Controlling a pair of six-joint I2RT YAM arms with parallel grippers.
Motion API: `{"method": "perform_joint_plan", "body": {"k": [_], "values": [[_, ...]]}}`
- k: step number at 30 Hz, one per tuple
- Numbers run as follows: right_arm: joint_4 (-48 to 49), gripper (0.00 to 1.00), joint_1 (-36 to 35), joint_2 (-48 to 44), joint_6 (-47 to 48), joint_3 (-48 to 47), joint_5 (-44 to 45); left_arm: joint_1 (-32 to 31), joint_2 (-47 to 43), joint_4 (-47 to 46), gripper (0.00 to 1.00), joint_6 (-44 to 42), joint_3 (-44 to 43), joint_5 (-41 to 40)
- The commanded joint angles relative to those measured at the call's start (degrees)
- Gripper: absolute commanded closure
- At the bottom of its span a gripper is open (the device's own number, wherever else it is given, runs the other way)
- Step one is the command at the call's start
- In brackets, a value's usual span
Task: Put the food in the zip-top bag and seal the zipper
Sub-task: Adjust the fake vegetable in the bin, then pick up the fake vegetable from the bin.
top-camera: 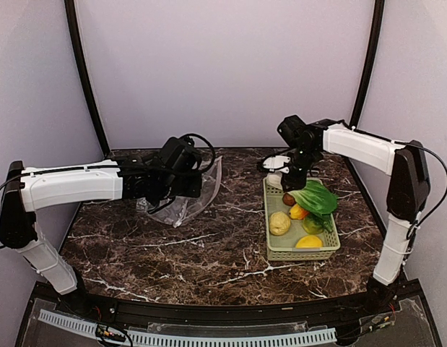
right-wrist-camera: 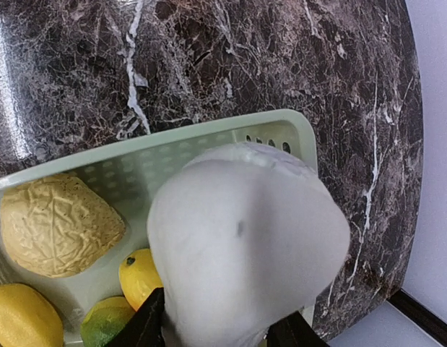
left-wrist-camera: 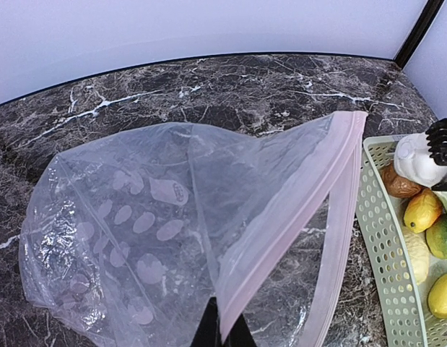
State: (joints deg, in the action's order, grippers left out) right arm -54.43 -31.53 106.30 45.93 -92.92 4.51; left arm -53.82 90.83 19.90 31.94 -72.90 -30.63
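Top view: the bag (top-camera: pixel 205 184) lies toward the worktop's (top-camera: pixel 209 253) back-left corner, and the basket (top-camera: pixel 302 254) sits by the right edge.

Left wrist view: the left end effector (left-wrist-camera: pixel 223 329) is fully closed on the bag's zip strip (left-wrist-camera: pixel 295 217). The mouth sags, so a load could snag its lip.

Right wrist view: the right end effector (right-wrist-camera: pixel 219 329) is half-open around the white stem of the bok choy (right-wrist-camera: pixel 245 231). The smooth bulk may slip.

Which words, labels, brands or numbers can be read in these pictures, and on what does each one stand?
No text can be read.
Small oval mark on the bag: perhaps a logo, too blurred to read.
Basket and table: no text visible.
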Motion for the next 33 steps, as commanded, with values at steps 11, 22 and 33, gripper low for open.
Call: {"method": "perform_joint_plan", "body": {"k": [11,22,33], "values": [[2.5,0.13,3.1,-7.9,-7.3,2.6,-11.0,0.7,-0.2,-0.5,0.99,-0.2,0.8,0.9],[5.1,0.13,11.8,-19.3,-25.0,15.9,-30.2,0.7,1.4,-0.5,0.99,-0.5,-0.4,2.3],[10.3,0.01,9.6,-24.9,-29.9,29.2,-30.9,0.7,2.4,0.6,0.99,1.3,-1.9,2.5]]}}
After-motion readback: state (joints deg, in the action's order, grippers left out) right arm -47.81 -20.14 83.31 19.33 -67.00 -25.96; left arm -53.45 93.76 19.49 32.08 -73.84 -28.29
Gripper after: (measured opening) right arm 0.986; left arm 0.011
